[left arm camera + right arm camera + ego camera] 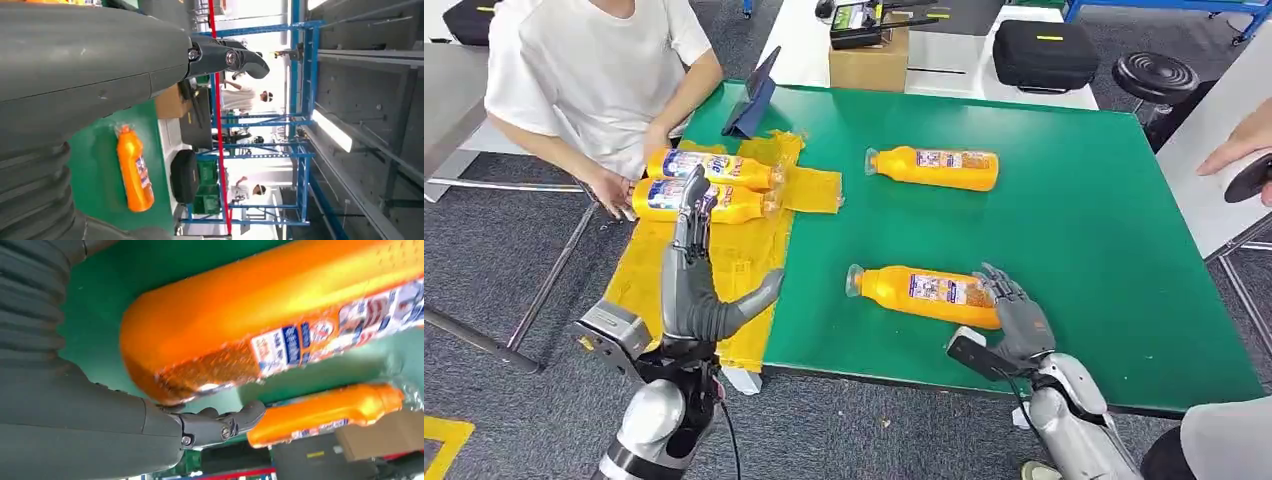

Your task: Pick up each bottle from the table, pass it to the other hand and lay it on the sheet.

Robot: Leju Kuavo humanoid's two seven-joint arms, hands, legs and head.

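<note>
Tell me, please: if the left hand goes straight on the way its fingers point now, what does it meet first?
Most likely the nearer of the two bottles on the yellow sheet. The left hand points away from the robot, fingertips at that bottle. It may be raised above it; height is unclear.

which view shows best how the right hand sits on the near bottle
The head view: it shows the right hand at the base end of the near orange bottle, fingers over that end, on the green table. The right wrist view shows the bottle's base up close by the thumb. The left wrist view shows the far bottle instead.
</note>
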